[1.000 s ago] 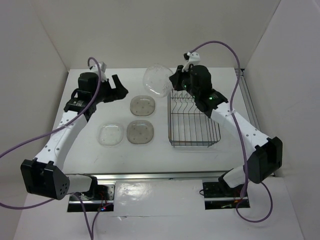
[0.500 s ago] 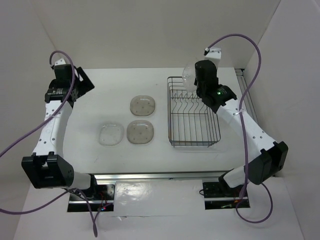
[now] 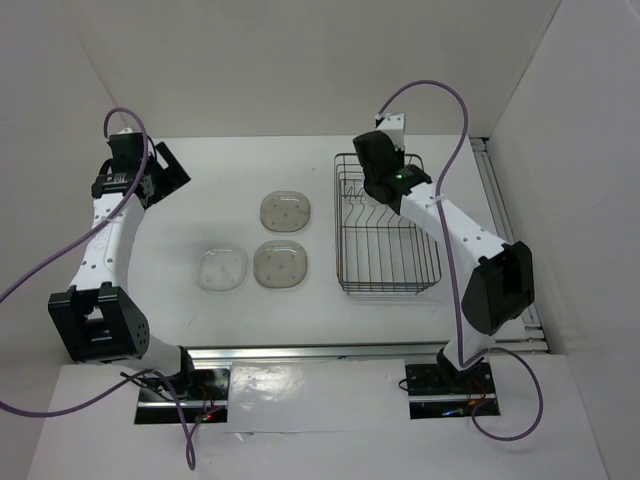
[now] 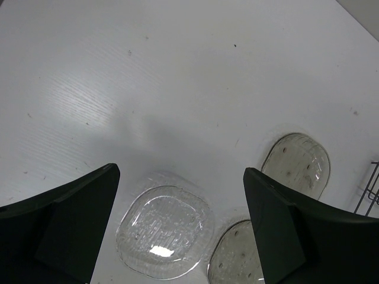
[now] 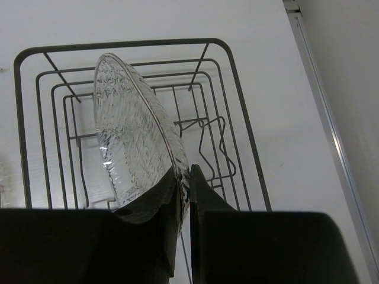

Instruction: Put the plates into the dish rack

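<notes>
Right gripper: nearly closed, pinching the rim of a clear plate.
Held plate: up on edge and tilted over the dish rack; I cannot tell whether it touches the wires.
Left gripper: jaws wide apart, empty, above the table at its far left.
On the table, left of the rack: second clear plate, far tan plate and near tan plate, all lying flat.

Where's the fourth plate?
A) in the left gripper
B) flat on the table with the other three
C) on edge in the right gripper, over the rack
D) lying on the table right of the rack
C: the right wrist view shows the clear plate pinched on edge in the right gripper, with the dish rack behind it.
</notes>
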You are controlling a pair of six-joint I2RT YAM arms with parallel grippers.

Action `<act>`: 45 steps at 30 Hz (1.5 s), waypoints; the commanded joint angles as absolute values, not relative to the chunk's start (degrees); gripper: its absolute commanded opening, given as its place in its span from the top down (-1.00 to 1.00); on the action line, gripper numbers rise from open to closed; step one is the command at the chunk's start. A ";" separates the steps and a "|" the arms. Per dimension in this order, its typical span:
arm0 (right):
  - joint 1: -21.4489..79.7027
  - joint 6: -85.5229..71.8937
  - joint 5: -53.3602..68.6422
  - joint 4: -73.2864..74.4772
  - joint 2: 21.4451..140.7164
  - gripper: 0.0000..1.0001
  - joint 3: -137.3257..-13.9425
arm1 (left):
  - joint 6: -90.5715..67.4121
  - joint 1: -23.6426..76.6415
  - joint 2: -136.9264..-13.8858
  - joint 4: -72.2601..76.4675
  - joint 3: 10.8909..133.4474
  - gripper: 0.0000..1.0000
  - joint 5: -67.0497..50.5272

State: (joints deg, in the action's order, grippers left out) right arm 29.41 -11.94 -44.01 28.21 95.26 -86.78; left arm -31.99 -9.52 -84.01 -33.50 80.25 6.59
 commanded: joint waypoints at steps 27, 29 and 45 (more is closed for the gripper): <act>31.56 -13.45 -46.50 26.63 97.47 1.00 -87.80 | -33.13 -9.67 -82.79 -31.82 79.45 -1.00 3.08; 31.55 -13.45 -46.49 26.11 97.99 1.00 -87.80 | -33.13 -9.67 -82.79 -31.82 79.45 -1.00 2.55; 31.03 -13.45 -44.56 24.43 102.47 0.92 -86.66 | -32.61 -9.67 -82.79 -31.29 78.93 -1.00 2.02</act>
